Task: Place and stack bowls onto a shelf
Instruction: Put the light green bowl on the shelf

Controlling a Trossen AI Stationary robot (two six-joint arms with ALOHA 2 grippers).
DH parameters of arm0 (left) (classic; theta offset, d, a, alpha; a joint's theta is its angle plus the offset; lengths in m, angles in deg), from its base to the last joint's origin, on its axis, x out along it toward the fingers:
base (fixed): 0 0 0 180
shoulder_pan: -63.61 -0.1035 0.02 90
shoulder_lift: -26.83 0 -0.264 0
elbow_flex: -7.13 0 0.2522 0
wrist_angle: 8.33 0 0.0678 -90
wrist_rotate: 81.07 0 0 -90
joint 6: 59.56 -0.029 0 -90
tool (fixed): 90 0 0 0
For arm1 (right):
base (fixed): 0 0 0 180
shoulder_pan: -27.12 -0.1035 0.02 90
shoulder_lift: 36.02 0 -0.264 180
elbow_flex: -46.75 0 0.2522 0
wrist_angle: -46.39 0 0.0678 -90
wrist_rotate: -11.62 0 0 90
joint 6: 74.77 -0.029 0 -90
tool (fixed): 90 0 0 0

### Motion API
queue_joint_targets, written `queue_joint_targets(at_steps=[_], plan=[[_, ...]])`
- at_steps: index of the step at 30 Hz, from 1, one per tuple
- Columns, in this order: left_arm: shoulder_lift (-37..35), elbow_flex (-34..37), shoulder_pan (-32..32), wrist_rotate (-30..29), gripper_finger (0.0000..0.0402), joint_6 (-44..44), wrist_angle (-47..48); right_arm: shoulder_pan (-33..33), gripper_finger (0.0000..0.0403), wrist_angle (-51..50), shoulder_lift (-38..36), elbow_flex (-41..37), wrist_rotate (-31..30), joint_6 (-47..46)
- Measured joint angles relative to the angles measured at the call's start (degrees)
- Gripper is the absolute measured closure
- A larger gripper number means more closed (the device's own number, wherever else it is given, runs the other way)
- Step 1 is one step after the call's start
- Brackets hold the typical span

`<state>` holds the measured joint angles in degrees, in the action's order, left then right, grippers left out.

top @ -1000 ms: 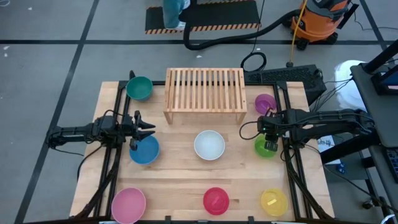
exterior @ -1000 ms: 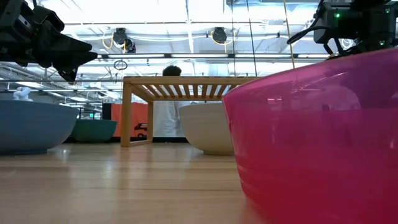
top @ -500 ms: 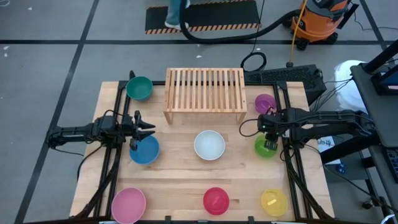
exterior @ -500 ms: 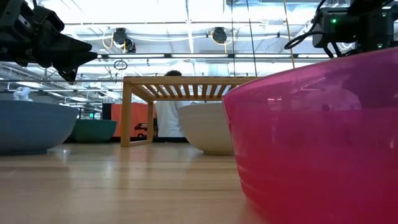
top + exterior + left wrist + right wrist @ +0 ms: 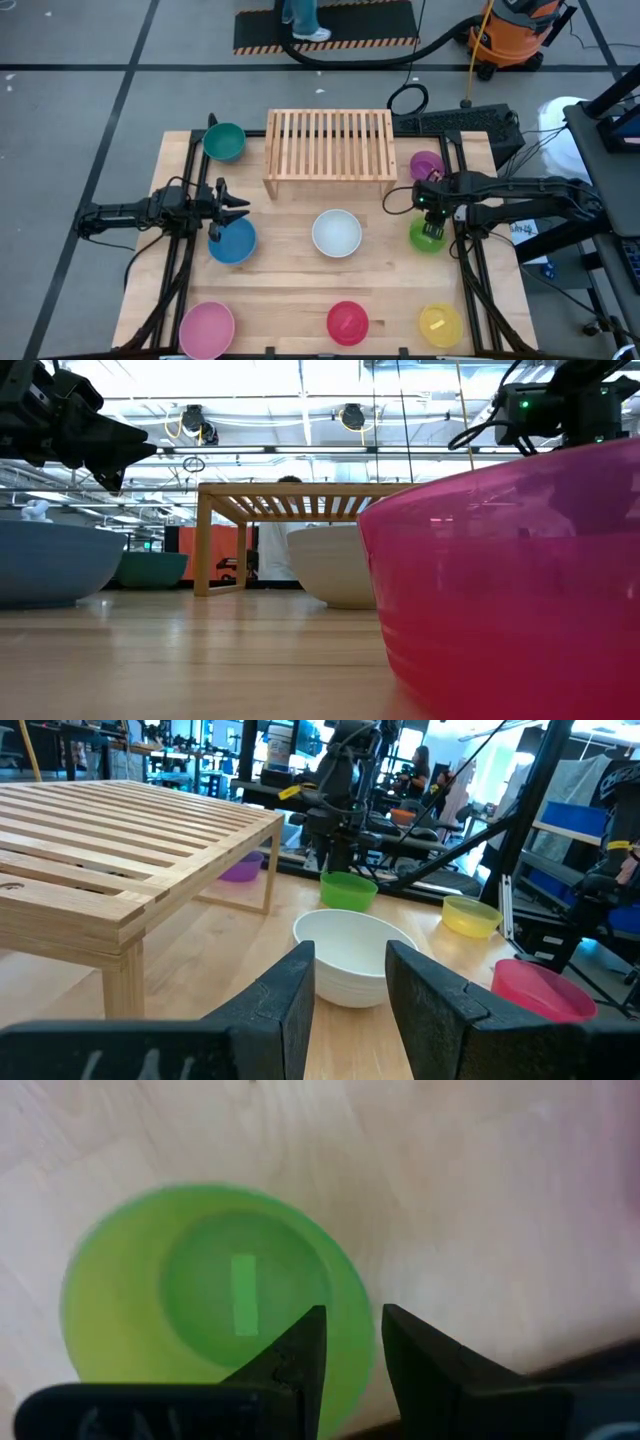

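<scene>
- Over the green bowl point(image 5: 426, 236), on the right side of the bench point(image 5: 290, 290), hangs the right pincer point(image 5: 432, 221), fingers a little apart around the bowl's rim.
- Left pincer point(image 5: 243, 209) waits above the blue bowl point(image 5: 232, 242), fingers apart.
- Shelf point(image 5: 329, 150) stands at the back, with no bowl on it.

The table point(image 5: 300, 290) is light wood, set on a grey floor point(image 5: 80, 110) crossed by dark lines. Beyond its far edge lies a black mat with orange-striped borders point(image 5: 330, 30), where a person's legs point(image 5: 305, 18) stand. An orange shop vacuum point(image 5: 510, 35) sits nearby, its black hose point(image 5: 400, 55) curling across the floor. The low view shows bright ceiling lights point(image 5: 300, 385) and a person in white point(image 5: 272, 545) behind the table.
</scene>
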<state>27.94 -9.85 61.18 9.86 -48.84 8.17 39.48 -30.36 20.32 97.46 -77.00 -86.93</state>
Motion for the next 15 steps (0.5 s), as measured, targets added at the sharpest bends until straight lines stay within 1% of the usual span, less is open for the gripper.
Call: queue_joint_targets(at_steps=[9,15], plan=[[0.0,0.0,0.0,0.0,0.0270,0.0,0.0,0.8,0.0310,0.2,6.2,0.0,0.2,0.0],[0.0,0.0,0.0,0.0,0.0270,0.0,0.0,0.8,0.0310,0.2,7.0,0.0,0.2,0.3]])
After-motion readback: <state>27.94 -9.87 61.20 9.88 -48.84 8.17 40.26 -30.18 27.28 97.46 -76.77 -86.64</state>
